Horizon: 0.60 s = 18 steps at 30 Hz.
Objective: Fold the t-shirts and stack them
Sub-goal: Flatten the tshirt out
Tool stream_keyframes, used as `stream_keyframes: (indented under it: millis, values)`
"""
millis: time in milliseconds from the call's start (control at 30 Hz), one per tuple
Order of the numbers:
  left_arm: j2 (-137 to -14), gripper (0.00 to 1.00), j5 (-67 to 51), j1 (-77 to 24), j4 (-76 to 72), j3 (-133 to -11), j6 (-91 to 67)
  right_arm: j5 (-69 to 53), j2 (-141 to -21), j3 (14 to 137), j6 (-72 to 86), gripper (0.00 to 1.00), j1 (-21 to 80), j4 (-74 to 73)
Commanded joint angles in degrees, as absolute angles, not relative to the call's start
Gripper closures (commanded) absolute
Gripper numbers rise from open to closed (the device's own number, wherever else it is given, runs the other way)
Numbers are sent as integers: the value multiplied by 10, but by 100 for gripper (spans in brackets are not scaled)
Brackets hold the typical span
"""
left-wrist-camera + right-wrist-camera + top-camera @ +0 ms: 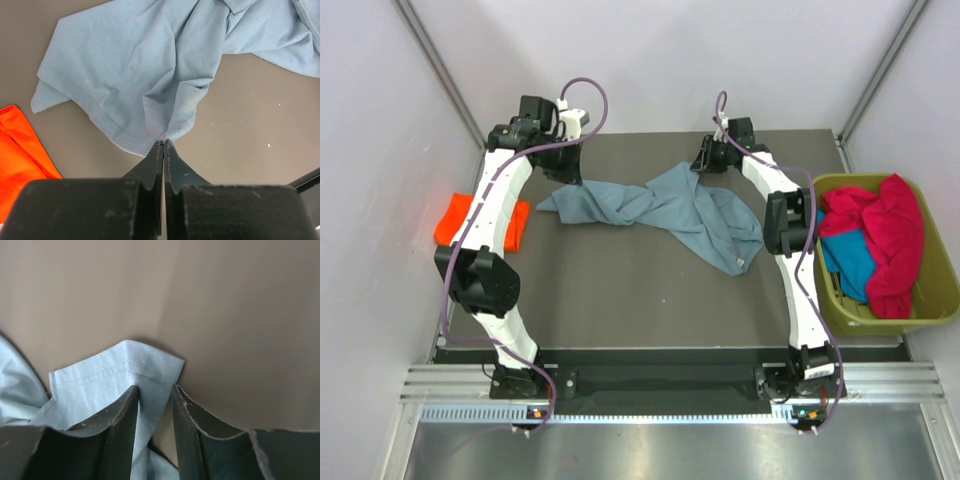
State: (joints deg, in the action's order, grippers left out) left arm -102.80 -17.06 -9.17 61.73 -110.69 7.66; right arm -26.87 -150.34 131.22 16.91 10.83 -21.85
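Cannot see most of the teal t-shirt [848, 262], buried under the crimson-pink t-shirt [895, 235] in the bin [920, 318]. Only see the orange-red t-shirt [452, 217] either side of the left arm [500, 195]. Cannot tell whether the right gripper [155, 392] actually pinches the grey-blue t-shirt [110, 372] hem

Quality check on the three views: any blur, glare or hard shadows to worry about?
Top external: even diffuse light, soft shadows, all sharp, with a faint sheen on the metal plate. Left wrist: grey-blue t-shirt is crisp; left gripper is dark, with little detail. Right wrist: hem stitching is sharp; right gripper goes soft towards the bottom edge; table looks paler than from above.
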Motion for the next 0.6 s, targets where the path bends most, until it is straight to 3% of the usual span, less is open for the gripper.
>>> stream_keyframes:
  millis: [0,567]
  values:
    - [-1032,100,-171,-95,615,-1130,81,-259,-1505,1312,173,66,113,-202]
    - [-1052,100,-190,-97,606,-1148,72,-243,-1457,1288,160,65,90,-223]
